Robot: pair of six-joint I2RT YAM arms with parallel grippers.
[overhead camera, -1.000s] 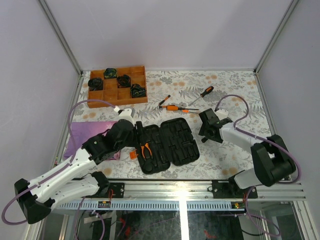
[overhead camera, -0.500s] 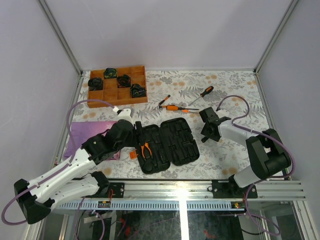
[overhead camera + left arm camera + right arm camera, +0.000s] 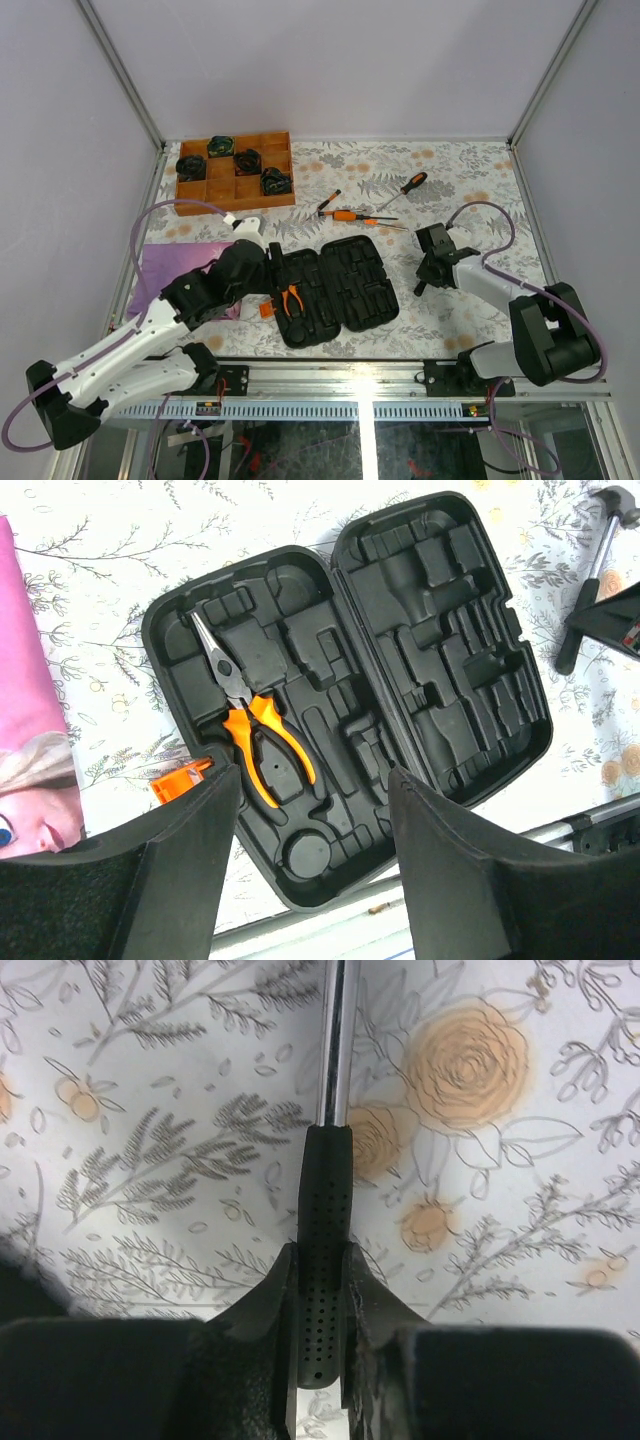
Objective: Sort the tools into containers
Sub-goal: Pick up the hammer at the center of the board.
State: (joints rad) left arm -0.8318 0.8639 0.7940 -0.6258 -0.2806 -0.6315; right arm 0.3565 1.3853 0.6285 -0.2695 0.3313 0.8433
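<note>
Top view, left to right.

- Upper left: wooden tray, dark round items in four compartments; I cannot tell what they are.
- Left edge: purple cloth, flat on the table.
- My left gripper: jaws apart with nothing between them, hanging over the left half of the tool case.
- Centre: the case lies open, both halves flat. The pliers sit in a moulded slot in the left half, nose toward the upper left of the left wrist view. The orange latch is at the case's left edge.
- Upper centre, above the case: three screwdrivers loose on the table, close together.
- Right of the case: my right gripper, jaws clamped on the black dotted handle of the hammer. The steel shaft runs toward the top of the right wrist view, over the flowered tabletop.
</note>
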